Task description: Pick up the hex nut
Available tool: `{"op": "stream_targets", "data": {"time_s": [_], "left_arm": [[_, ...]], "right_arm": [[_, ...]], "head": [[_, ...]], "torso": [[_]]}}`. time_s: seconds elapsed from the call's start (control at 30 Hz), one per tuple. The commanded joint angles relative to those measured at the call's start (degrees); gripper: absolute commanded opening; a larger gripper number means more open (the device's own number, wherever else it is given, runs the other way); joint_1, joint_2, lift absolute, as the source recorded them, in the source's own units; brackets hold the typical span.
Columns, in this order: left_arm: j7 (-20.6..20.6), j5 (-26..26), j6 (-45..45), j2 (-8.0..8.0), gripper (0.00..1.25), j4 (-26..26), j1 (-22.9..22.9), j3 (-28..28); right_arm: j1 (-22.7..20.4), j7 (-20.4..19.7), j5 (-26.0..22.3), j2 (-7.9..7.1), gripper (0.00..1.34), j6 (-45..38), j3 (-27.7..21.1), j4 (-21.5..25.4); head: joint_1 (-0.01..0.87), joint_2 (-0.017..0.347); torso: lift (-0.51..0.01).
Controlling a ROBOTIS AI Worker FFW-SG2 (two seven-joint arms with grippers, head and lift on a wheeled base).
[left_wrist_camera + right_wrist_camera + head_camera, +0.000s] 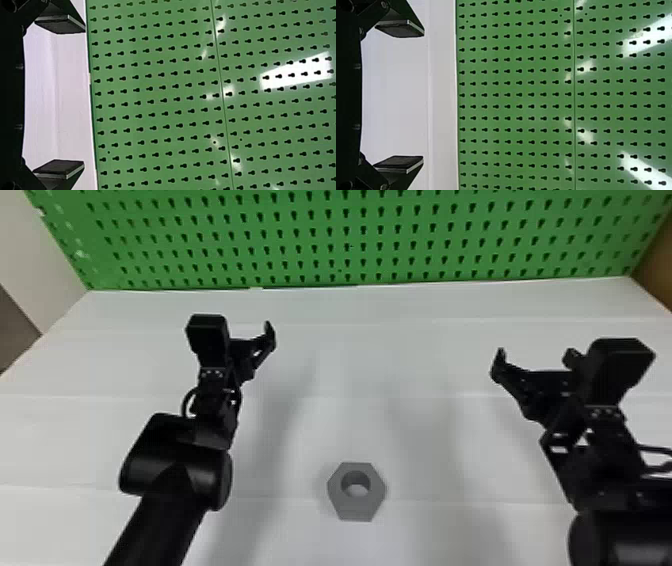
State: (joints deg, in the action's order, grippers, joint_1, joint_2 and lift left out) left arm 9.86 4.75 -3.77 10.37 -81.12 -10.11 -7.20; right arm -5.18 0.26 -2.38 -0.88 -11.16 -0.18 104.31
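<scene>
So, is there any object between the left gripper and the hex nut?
No, nothing visible stands in between. The left gripper is open, and the hex nut lies nearer the robot, off to that gripper's right, on the white surface. The green pegboard is beyond both.

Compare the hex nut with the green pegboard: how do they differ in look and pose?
The hex nut is grey, while the pegboard is green. The hex nut has one large round hole; the pegboard has rows of many small slots. The hex nut lies flat on the white surface, whereas the pegboard stands upright behind it. Both have openings in them.
</scene>
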Motion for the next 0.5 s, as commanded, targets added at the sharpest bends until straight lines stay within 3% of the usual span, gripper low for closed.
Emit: {"op": "stream_targets", "data": {"time_s": [0.0,0.47], "left_arm": [[-0.02,0.0,-0.01,0.0,1.16,0.0,0.0,0.08],[-0.02,-0.09,-0.01,0.0,1.16,0.0,-0.09,0.08]], "right_arm": [[0.0,0.0,0.01,-0.18,1.17,-0.53,0.18,0.28],[0.17,0.0,0.01,-0.44,1.17,-3.43,0.62,2.39]], "head": [[0.785,0.149],[0.785,0.149]], "torso": [[-0.09],[-0.09]]}}
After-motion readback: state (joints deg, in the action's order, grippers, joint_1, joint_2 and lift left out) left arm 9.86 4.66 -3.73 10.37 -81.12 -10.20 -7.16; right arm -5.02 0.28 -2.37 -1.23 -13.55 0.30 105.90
